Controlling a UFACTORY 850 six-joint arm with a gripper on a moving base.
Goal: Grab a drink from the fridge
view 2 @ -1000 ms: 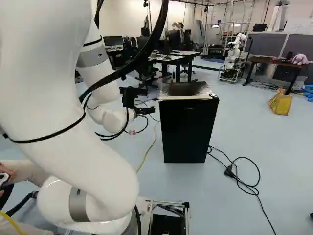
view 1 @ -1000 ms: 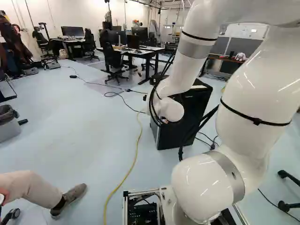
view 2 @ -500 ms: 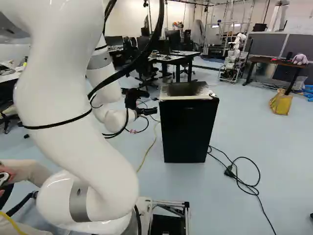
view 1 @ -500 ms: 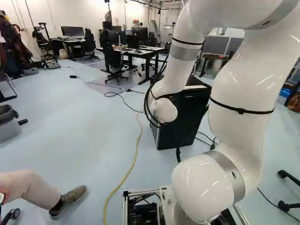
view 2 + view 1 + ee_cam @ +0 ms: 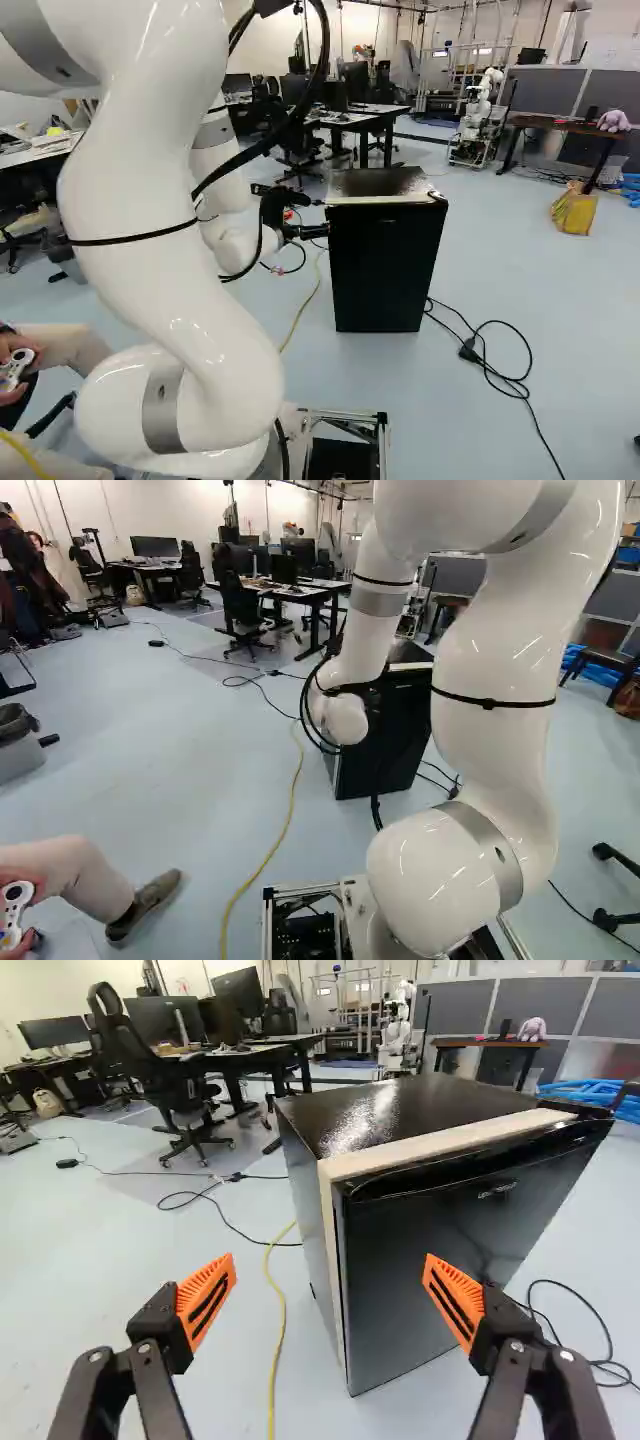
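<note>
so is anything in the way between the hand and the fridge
Nothing visible stands between the open hand and the fridge ahead of it. The fridge's door is shut, though, closing off whatever is inside.

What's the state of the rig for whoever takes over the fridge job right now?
Gripper: open, nothing held. In the wrist view, one finger shows against the fridge door, the other against the floor beside it; contact can't be confirmed.
Mini fridge: upright on the floor ahead of the base, door shut.
Drink: none in view.
Done: arm is up at the fridge; door not opened yet.
Left: open door, find a drink, grip it, bring it out.
Watch: yellow cable on the floor by the fridge could snag if the base drives.
</note>
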